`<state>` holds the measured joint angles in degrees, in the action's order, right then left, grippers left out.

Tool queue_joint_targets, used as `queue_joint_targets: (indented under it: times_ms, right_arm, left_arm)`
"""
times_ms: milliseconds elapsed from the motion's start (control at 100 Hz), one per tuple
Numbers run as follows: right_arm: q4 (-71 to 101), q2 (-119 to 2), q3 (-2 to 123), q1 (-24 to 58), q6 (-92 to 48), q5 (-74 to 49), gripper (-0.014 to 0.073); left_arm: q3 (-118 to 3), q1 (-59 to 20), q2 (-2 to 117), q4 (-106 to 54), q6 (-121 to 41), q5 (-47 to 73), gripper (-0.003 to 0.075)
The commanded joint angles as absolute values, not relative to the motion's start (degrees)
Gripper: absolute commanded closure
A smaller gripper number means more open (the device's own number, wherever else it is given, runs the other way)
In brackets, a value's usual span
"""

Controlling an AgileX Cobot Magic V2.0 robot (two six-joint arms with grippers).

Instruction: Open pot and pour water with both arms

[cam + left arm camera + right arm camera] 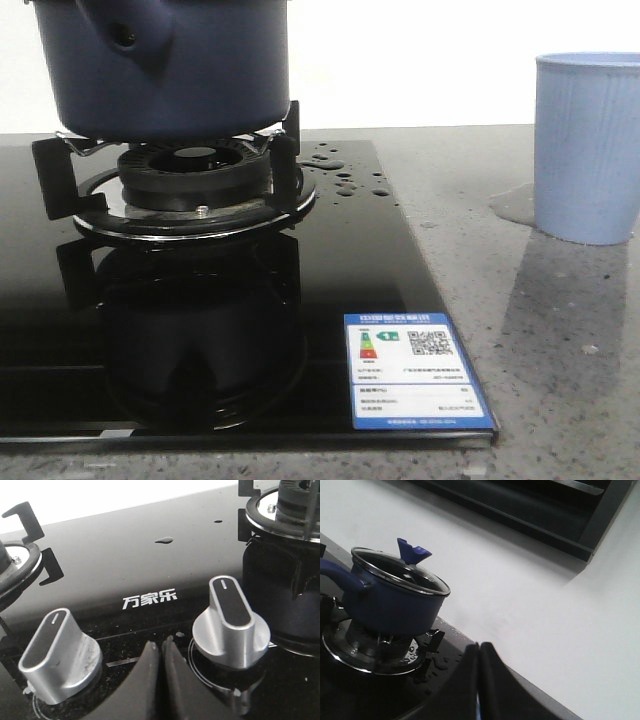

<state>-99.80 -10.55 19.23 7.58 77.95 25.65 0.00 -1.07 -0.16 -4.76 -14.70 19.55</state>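
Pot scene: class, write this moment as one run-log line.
pot: on burner, glass lid on | left gripper: shut, empty | right gripper: shut, empty | water drops: on hob

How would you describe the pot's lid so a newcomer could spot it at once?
Find the black glass stove and the dark blue pot sitting on its burner grate. The lid rests closed on the pot's rim: clear glass in a metal ring, with an angular blue knob, the only see-through part on the pot.

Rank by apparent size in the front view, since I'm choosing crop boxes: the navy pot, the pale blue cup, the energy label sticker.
1. The pot, largest though cut off at the top edge.
2. The cup, also cropped, at the right edge.
3. The sticker, clearly smallest.

The pot and cup stand at different distances, so true sizes stay unsure.
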Motion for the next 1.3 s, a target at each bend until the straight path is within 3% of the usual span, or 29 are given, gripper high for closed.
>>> queue_joint_targets:
  times_ms: [0,230,300,410,520,650,910,1150,1290]
  right_arm:
    - [-98.6,-11.0,19.3,7.3,78.3,21.1,0.0657]
    - [-96.0,-11.8,17.6,7.3,75.0,16.7,0.0657]
    - [-80.2,-12.6,16.2,7.3,59.1,13.0,0.0657]
    - [-41.5,-12.7,15.5,7.3,18.0,2.3,0.0657]
    - [-17.5,-12.7,15.5,7.3,0.6,-11.3,0.0657]
    - [-16.1,-12.6,12.1,6.8,0.9,-17.2,0.0657]
    - [-11.8,-8.8,-1.4,0.9,5.6,2.0,0.0657]
    - [-7.3,2.3,-1.1,-1.3,5.6,-17.6,0.0657]
    - [-8.4,1.9,-1.1,-1.3,5.6,-17.4,0.0657]
  left_arm:
    - [2.2,-1.1,-1.6,-5.7,-14.0,17.9,0.0739]
    - [2.2,-1.1,-1.6,-5.7,-14.0,17.9,0.0739]
    - [2.2,-1.1,-1.6,-5.7,-14.0,17.9,0.0739]
    - [2.2,-1.1,-1.6,-5.7,-14.0,17.9,0.0739]
    - [2.2,-1.1,-1.6,-5.7,-14.0,17.9,0.0739]
    - [2.2,-1.1,-1.6,-5.7,-14.0,17.9,0.0739]
    - [2.2,-1.1,-1.6,-5.7,-14.0,17.9,0.0739]
    - [2.2,-1.1,-1.6,-5.7,-14.0,17.9,0.074]
    - [2.2,-1.1,-1.6,-5.8,-14.0,17.9,0.0739]
